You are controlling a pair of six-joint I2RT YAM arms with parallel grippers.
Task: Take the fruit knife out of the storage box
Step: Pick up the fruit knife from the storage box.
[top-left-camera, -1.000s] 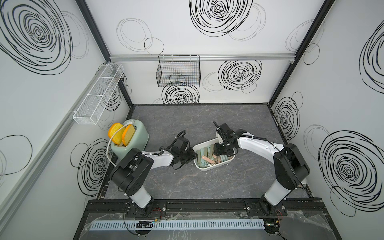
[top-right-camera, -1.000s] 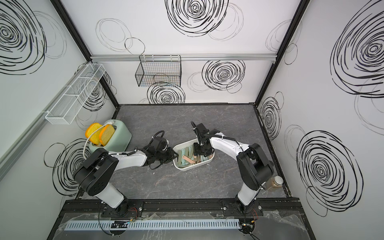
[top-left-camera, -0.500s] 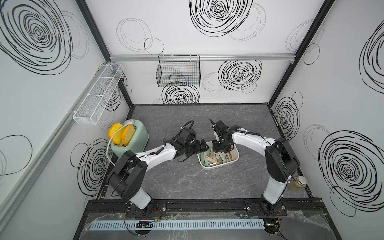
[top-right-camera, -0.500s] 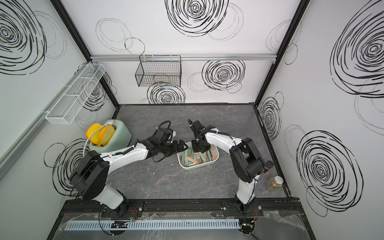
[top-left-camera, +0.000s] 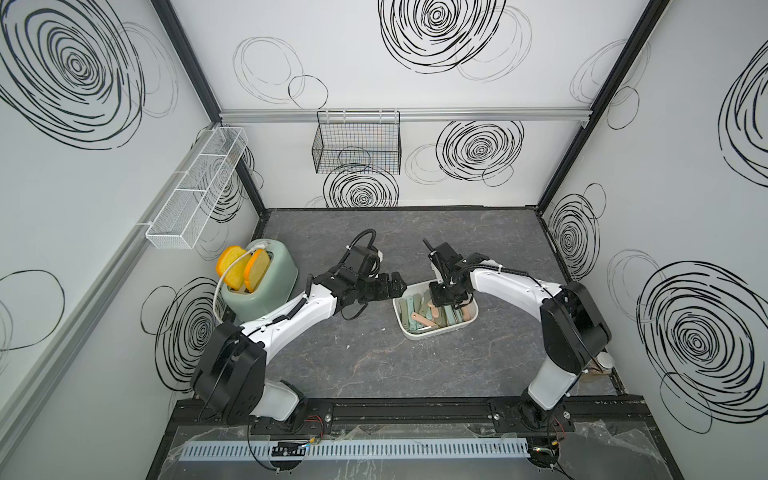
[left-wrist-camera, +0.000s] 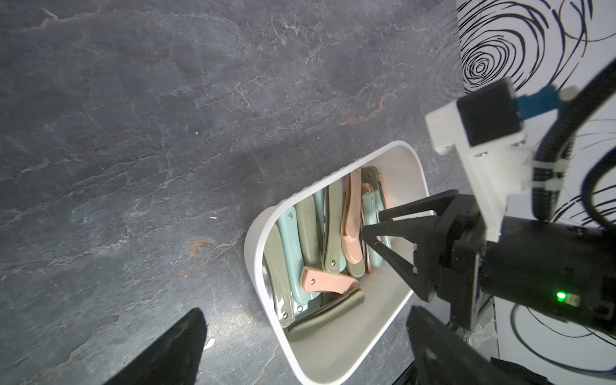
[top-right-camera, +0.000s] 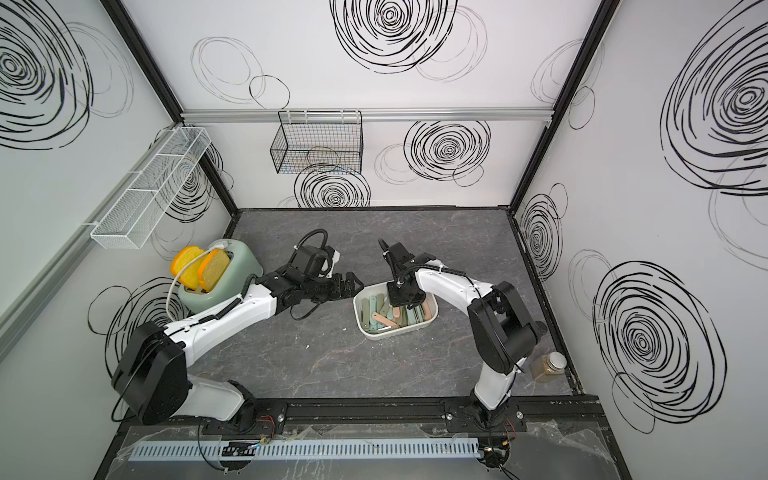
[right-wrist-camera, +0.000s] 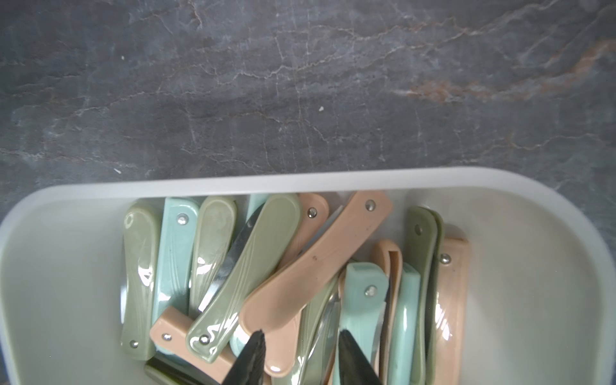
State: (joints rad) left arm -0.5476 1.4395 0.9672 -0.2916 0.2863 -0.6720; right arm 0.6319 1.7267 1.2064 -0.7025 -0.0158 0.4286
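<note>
The white storage box [top-left-camera: 415,335] [top-right-camera: 358,308] stands mid-table and holds several folded fruit knives with green, teal and pink handles [left-wrist-camera: 310,230]. My right gripper [top-left-camera: 446,300] [top-right-camera: 401,302] [right-wrist-camera: 301,341] reaches down into the box. It is open, and its narrowly parted fingertips [right-wrist-camera: 256,350] straddle the rounded end of a pink knife [right-wrist-camera: 316,266] and a green handle beside it. My left gripper [top-left-camera: 397,284] [top-right-camera: 353,285] [left-wrist-camera: 306,346] hovers wide open at the box's left end, holding nothing. That end's rim [left-wrist-camera: 300,363] lies between its fingers.
A green toaster [top-left-camera: 274,276] with two bread slices stands at the left wall. A white wire basket [top-left-camera: 195,195] hangs on the left wall and a black wire basket [top-left-camera: 357,147] on the back wall. A small jar [top-right-camera: 549,366] sits at the front right corner.
My left gripper has opened wide and moved up to the box's left end. The right gripper's jaws have narrowed inside the box, and the box has turned slightly.
</note>
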